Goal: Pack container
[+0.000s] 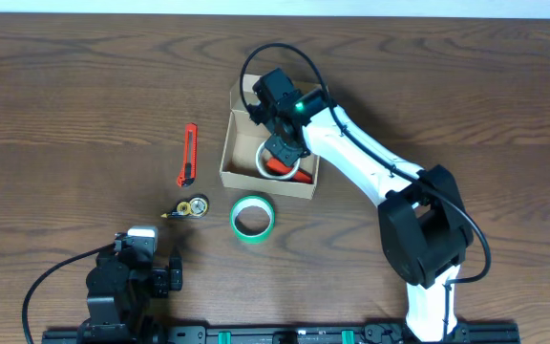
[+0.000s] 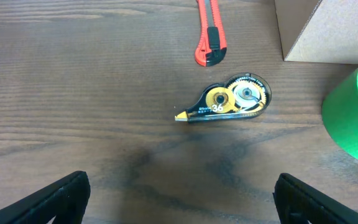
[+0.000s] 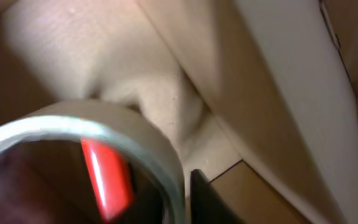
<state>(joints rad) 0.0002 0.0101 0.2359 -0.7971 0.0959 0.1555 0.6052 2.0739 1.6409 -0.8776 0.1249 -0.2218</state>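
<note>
The container [image 1: 227,158] is a tan cardboard box with its flap lid open at the back; its corner shows in the left wrist view [image 2: 309,31] and its inner wall in the right wrist view [image 3: 278,93]. My right gripper [image 1: 283,148] reaches down into it, shut on the wall of a white tape roll [image 3: 123,124]; one finger [image 3: 204,199] shows outside the roll. A red-orange item [image 3: 107,177] lies in the box, seen through the roll. My left gripper [image 2: 182,199] is open and empty, low over the table at the front left.
A green tape roll [image 1: 240,208] lies just in front of the box, also at the right edge of the left wrist view [image 2: 353,118]. A correction tape dispenser [image 2: 229,99] lies left of it. An orange utility knife [image 1: 189,155] lies left of the box.
</note>
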